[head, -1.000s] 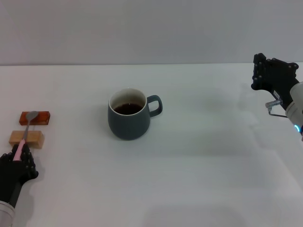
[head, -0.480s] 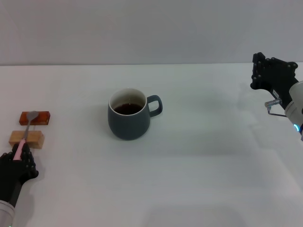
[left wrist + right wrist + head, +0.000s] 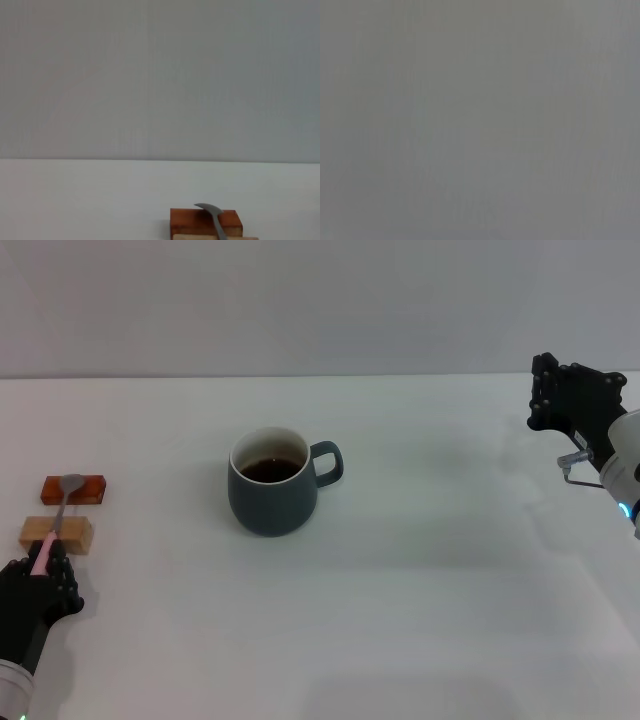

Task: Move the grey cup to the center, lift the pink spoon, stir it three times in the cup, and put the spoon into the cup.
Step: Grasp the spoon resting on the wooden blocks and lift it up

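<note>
The grey cup [image 3: 272, 483] stands upright in the middle of the white table [image 3: 430, 570], handle to the right, with dark liquid inside. The pink spoon [image 3: 55, 523] lies at the far left across two wooden blocks, its grey bowl on the far one. Its metal bowl also shows in the left wrist view [image 3: 212, 215]. My left gripper [image 3: 40, 568] is at the spoon's near end, closed around the pink handle, while the spoon still rests on the blocks. My right gripper [image 3: 575, 400] is raised at the far right, nearly shut and empty.
A red-brown block [image 3: 73, 489] and a tan block [image 3: 56, 534] carry the spoon at the table's left edge. The red-brown block also shows in the left wrist view [image 3: 205, 222]. The right wrist view shows only a plain grey surface.
My left gripper has stayed in place on the spoon handle. The right gripper has stayed in place too. Cup and spoon have not moved.
</note>
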Available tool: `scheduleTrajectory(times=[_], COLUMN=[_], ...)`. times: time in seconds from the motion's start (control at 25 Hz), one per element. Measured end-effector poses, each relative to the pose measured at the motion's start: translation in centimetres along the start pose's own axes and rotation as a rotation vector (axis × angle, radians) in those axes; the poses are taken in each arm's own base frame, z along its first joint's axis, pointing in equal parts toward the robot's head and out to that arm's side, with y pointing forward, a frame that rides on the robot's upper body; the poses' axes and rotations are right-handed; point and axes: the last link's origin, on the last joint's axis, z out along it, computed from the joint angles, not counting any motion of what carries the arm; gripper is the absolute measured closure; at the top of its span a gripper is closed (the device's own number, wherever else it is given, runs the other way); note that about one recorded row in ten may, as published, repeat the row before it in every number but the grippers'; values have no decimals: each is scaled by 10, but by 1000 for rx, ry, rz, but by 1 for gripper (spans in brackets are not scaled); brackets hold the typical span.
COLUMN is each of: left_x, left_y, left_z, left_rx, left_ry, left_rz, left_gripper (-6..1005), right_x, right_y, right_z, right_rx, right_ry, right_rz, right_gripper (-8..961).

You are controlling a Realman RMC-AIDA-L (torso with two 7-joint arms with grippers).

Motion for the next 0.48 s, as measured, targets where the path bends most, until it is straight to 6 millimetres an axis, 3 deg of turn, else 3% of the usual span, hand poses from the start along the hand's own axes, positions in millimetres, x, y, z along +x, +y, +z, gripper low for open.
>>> scheduleTrajectory(times=[0.48], left_x=[0], left_y=[-1], left_z=[1], left_rx=[7], left_ry=[1], left_rz=[-2], left_gripper=[840], right_x=[0], right_y=[-1], right_z=[0], right_rx=[1], right_ry=[-1], right_rz=[0], right_gripper=[922])
